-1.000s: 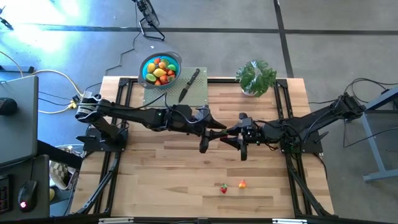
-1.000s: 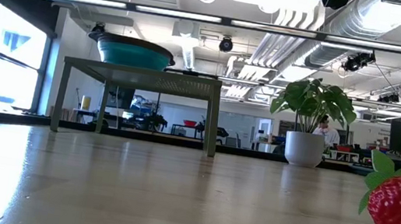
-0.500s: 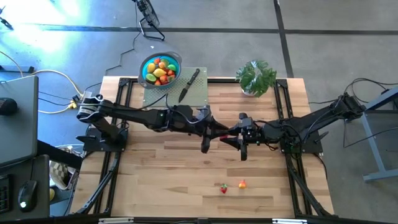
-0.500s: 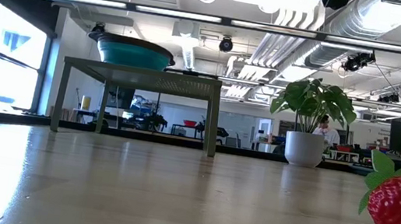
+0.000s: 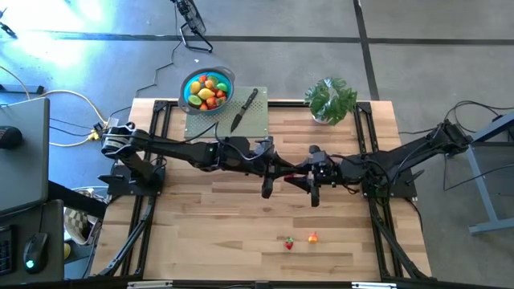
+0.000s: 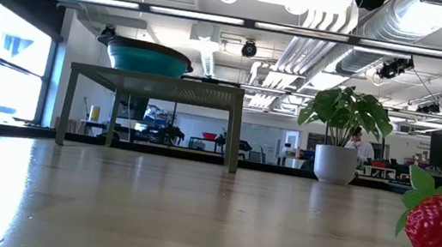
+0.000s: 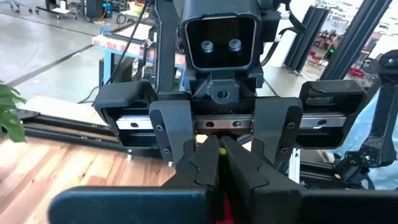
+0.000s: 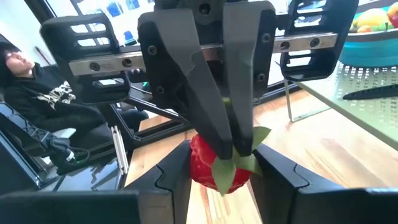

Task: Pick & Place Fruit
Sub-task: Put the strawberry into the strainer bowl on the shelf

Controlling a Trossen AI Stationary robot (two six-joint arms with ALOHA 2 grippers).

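Butcher-block table (image 5: 201,233) under both arms, blue bowl (image 5: 207,90) of fruit on a green perforated stand (image 5: 215,120) at the far edge, a knife (image 5: 244,109) beside it.

Mid-table, a handover of a red strawberry (image 8: 214,163): held between the fingers of the right gripper (image 5: 299,180), with the left gripper (image 5: 277,169) pinched shut on its leafy top. Best to confirm the left's hold, then ease the right open before drawing apart.

Another strawberry (image 5: 288,242) and an orange piece (image 5: 312,238) near the front edge.
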